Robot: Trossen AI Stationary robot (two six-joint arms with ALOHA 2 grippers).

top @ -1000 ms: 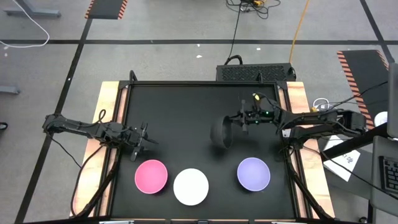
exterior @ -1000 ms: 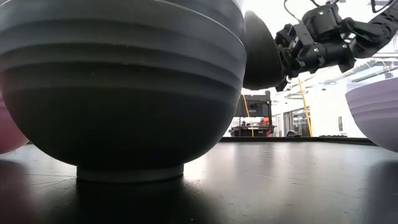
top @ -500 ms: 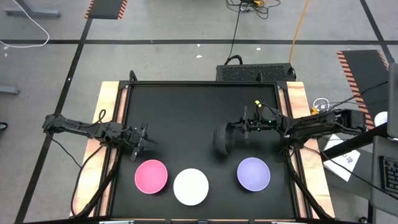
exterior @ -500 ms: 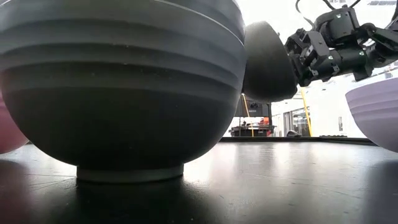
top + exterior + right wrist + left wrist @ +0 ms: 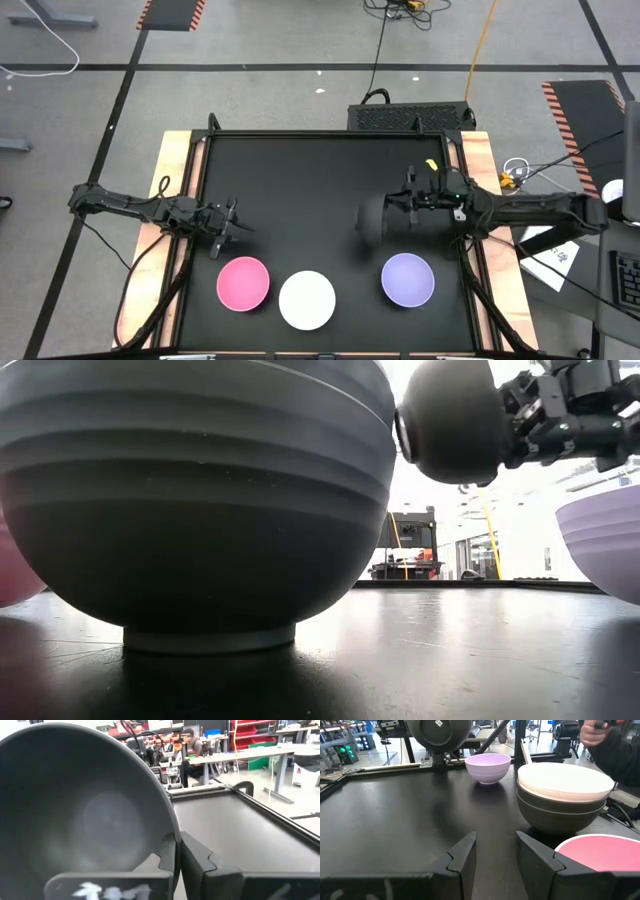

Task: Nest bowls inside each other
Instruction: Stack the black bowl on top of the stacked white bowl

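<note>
Nearest, the white bowl (image 5: 565, 781) sat nested in a black bowl (image 5: 560, 812); beyond, the right gripper (image 5: 400, 210) pinched another black bowl's (image 5: 371, 219) rim, carrying it tilted above the table, likely for stacking, while the left gripper (image 5: 495, 852) waited spread

My right gripper (image 5: 392, 212) pinching the rim of a black bowl (image 5: 370, 220), tipped on edge above the table, lavender bowl (image 5: 408, 279) at its five o'clock, white bowl (image 5: 307, 299) nested in black bowls, pink bowl (image 5: 243, 283) at nine o'clock of that.
</note>
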